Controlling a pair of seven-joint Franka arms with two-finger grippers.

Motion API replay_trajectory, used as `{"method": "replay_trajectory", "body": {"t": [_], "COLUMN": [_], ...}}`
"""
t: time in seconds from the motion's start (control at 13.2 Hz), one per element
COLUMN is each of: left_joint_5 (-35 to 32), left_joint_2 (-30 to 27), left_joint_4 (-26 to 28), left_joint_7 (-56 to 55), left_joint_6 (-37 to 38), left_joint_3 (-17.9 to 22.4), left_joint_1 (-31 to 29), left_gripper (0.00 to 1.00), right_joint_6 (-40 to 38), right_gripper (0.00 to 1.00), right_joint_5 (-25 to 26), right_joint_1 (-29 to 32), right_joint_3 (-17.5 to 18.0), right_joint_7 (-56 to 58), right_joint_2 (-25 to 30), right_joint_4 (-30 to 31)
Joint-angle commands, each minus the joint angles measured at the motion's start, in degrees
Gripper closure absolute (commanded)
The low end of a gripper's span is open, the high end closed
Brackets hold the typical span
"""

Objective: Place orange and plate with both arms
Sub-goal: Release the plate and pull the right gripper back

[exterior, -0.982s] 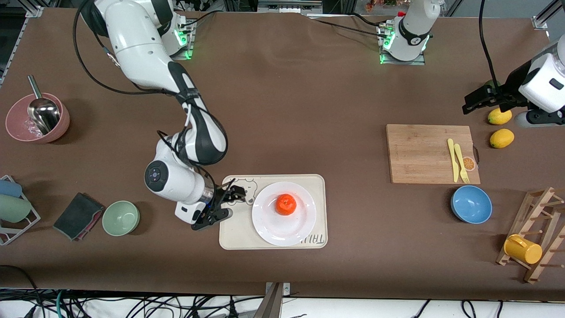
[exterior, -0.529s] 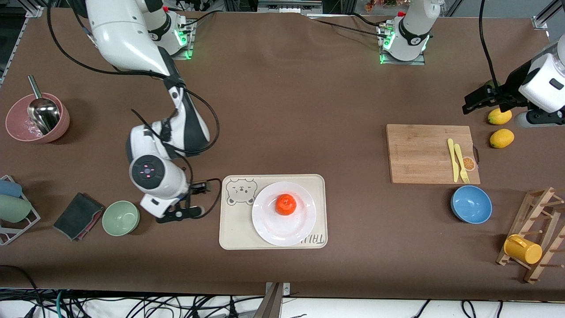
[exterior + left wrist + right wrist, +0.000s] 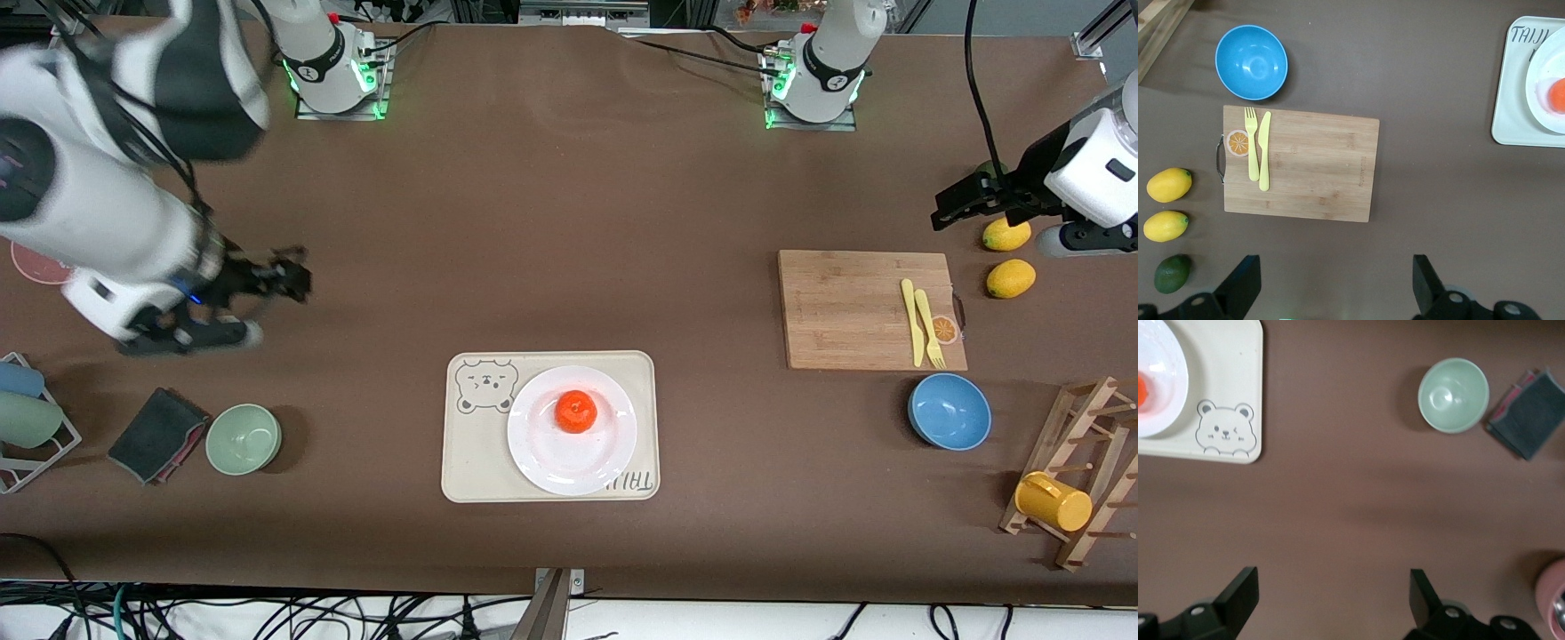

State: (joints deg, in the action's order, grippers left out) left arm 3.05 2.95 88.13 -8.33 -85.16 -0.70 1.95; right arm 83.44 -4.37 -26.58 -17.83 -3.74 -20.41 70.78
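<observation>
The orange (image 3: 576,412) sits on the white plate (image 3: 605,453), which rests on the cream bear tray (image 3: 468,462) near the table's front middle. Both also show at the edge of the left wrist view, the orange (image 3: 1558,97) on the plate (image 3: 1541,83), and of the right wrist view, the orange (image 3: 1141,389) on the plate (image 3: 1165,373). My right gripper (image 3: 289,280) is open and empty, up over bare table toward the right arm's end, well away from the tray. My left gripper (image 3: 947,209) is open and empty, raised over the left arm's end near the lemons, waiting.
A wooden board (image 3: 845,311) holds a yellow fork and knife (image 3: 923,324). A blue bowl (image 3: 949,412), two lemons (image 3: 1010,277), a rack with a yellow mug (image 3: 1053,502) stand at the left arm's end. A green bowl (image 3: 244,438), dark cloth (image 3: 156,434), pink bowl (image 3: 36,265) stand at the right arm's end.
My right gripper has pulled away from the tray's edge, rising and swinging toward the right arm's end of the table. The plate, orange and left arm have not moved.
</observation>
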Motion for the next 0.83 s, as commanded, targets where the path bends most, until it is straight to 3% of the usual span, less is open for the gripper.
{"method": "replay_trajectory", "body": {"t": [0.0, 0.15, 0.23, 0.3, 0.38, 0.76], "left_joint_5": [-0.24, -0.24, -0.24, -0.33, -0.24, -0.24], "left_joint_2": [0.39, 0.39, 0.39, 0.39, 0.39, 0.39], "left_joint_4": [-1.12, -1.12, -1.12, -1.12, -1.12, -1.12], "left_joint_7": [0.86, 0.86, 0.86, 0.86, 0.86, 0.86], "left_joint_6": [0.78, 0.78, 0.78, 0.78, 0.78, 0.78], "left_joint_3": [-0.01, -0.01, -0.01, -0.01, -0.01, -0.01], "left_joint_1": [-0.19, -0.19, -0.19, -0.19, -0.19, -0.19], "left_gripper": [0.0, 0.0, 0.0, 0.0, 0.0, 0.0], "right_joint_6": [-2.67, 3.45, 7.75, 10.84, 11.13, 10.87], "right_gripper": [0.0, 0.0, 0.0, 0.0, 0.0, 0.0], "right_joint_5": [1.73, 3.74, 4.79, 7.15, 7.87, 5.53], "right_joint_1": [-0.23, 4.84, 10.18, 15.97, 21.51, 28.69], "right_joint_3": [-1.67, 1.9, 6.28, 12.93, 17.96, 20.38], "right_joint_7": [0.93, 0.93, 1.02, 1.02, 0.93, 0.58], "right_joint_2": [7.55, 15.01, 18.27, 19.95, 20.41, 21.03], "right_joint_4": [8.9, 20.74, 25.94, 29.64, 30.55, 26.7]}}
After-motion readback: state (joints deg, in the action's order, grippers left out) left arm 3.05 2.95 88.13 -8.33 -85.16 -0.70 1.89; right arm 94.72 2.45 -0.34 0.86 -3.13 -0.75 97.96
